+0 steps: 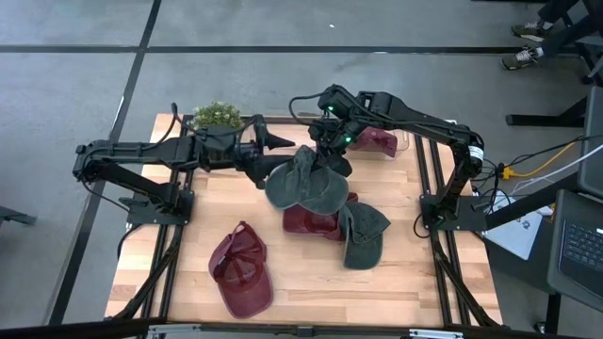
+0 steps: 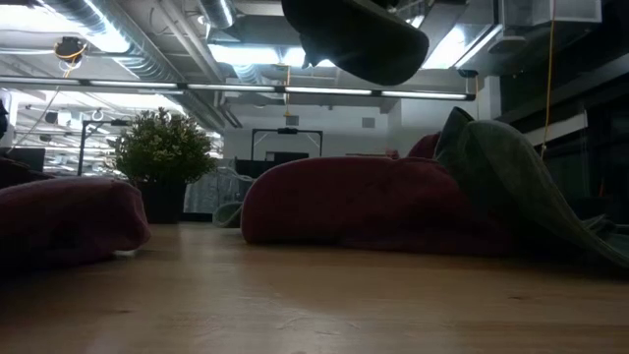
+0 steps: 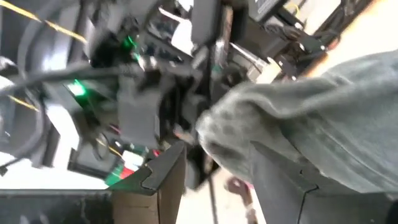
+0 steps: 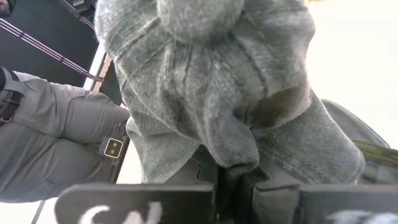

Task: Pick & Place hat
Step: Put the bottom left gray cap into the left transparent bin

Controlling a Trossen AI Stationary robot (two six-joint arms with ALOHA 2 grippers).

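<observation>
The high view looks straight down on the whole table (image 1: 311,282). The low view faces level across it. Both wrist views sit very close to the raised grey hat (image 1: 303,185), seen in all four.

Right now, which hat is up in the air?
The grey hat in the middle, held up by the right hand. The other grey hat and the red hats lie on the table.
</observation>
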